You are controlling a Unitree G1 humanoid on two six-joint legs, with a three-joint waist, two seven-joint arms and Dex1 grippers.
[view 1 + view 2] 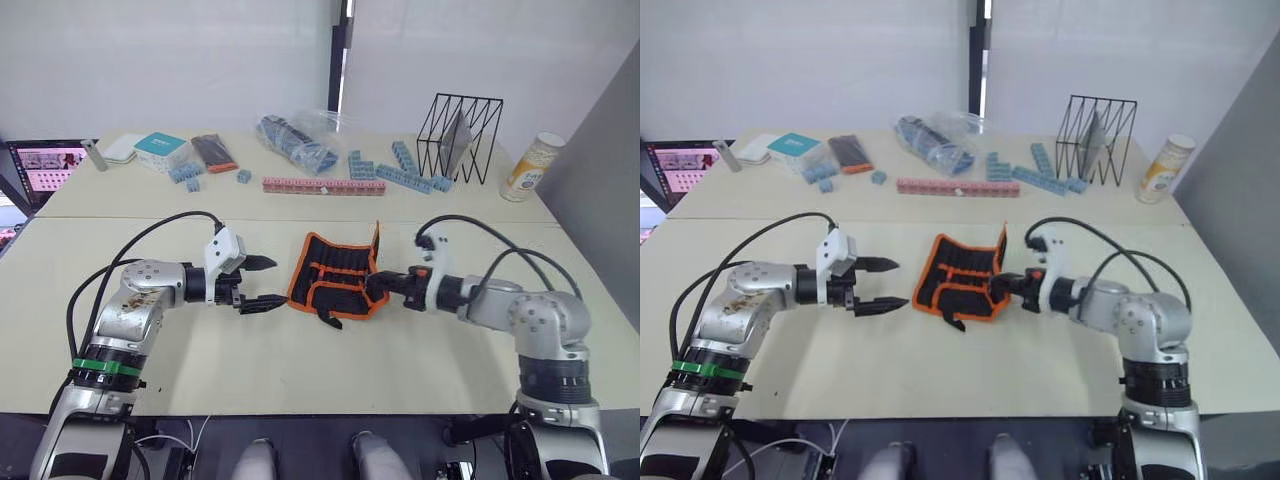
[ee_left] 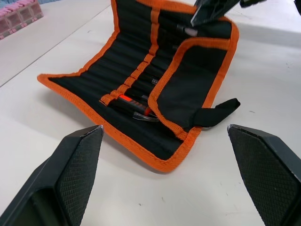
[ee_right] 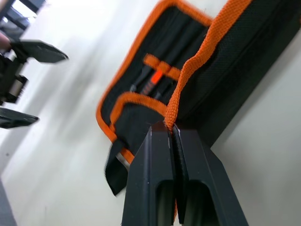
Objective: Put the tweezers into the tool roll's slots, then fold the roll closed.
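The tool roll [image 1: 333, 272] lies open on the table between my two grippers, black with orange trim, one flap folded over its inner face. Its short black loop [image 2: 215, 113] sticks out at the near end. Slim tools [image 2: 135, 106] sit in the slots [image 2: 123, 81] under the orange band, mostly hidden. My left gripper [image 1: 262, 283] is open just left of the roll, touching nothing. My right gripper [image 3: 173, 137] is shut on the roll's orange trim [image 3: 197, 61] at the right edge, which it holds lifted.
At the back stand a pink block strip [image 1: 322, 186], blue blocks [image 1: 402, 173], a wire rack [image 1: 458, 137], a bottle [image 1: 530, 166], a plastic bag [image 1: 298, 138], a teal box [image 1: 161, 150] and a flat black-and-orange case [image 1: 214, 152]. A screen [image 1: 45, 165] sits far left.
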